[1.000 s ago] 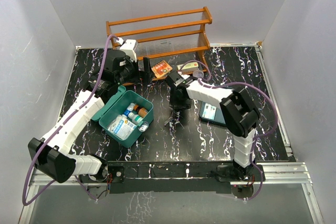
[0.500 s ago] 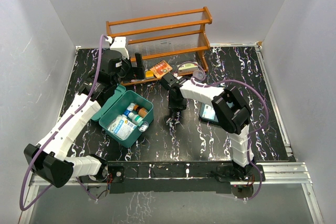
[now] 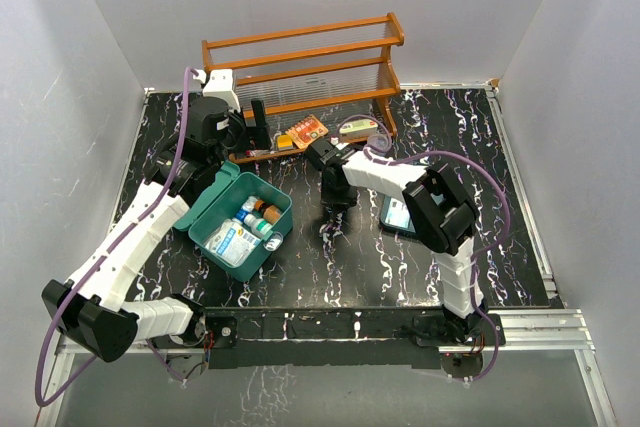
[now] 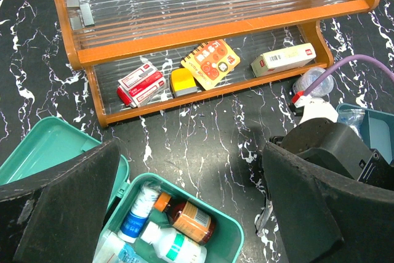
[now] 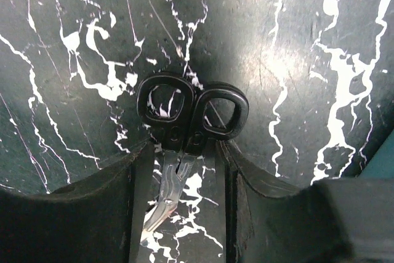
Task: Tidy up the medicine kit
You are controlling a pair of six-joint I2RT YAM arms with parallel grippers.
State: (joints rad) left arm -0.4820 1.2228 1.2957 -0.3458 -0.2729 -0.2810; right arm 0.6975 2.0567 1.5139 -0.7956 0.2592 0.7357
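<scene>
Far left of the desk (image 3: 520,177): kit (image 3: 212,205), lid thrown back, body angled toward the near edge. Inside, a brown bottle (image 4: 188,218) with an orange cap, white bottles beside it, a flat white-and-blue packet (image 3: 232,240) at the near end.

Above and just behind the kit: left tool (image 3: 252,125), fingers (image 4: 68,207) spread wide, nothing between them, touching nothing. Seen from its wrist camera: kit rim (image 4: 233,246) below, rack ahead.

Rack (image 3: 300,55) at the back edge. Along its lowest shelf, left to right: a red-and-white box (image 4: 141,84), a small yellow block (image 4: 181,82), an orange card (image 4: 210,63), a long white box (image 4: 284,60).

Middle of the desk, right of the kit and well apart from it: scissors (image 5: 184,132), flat, black handle loops pointing away from the wrist camera, blades running back between the fingers.

Right tool (image 3: 335,209) down low over the scissors, partly apart, one finger (image 5: 86,214) on each side of the blades just below the loops. Narrow strips of desk visible on both sides; contact with the scissors impossible to tell. Not visibly clamped.

Further right: tray (image 4: 381,129), partly hidden under the right arm.
</scene>
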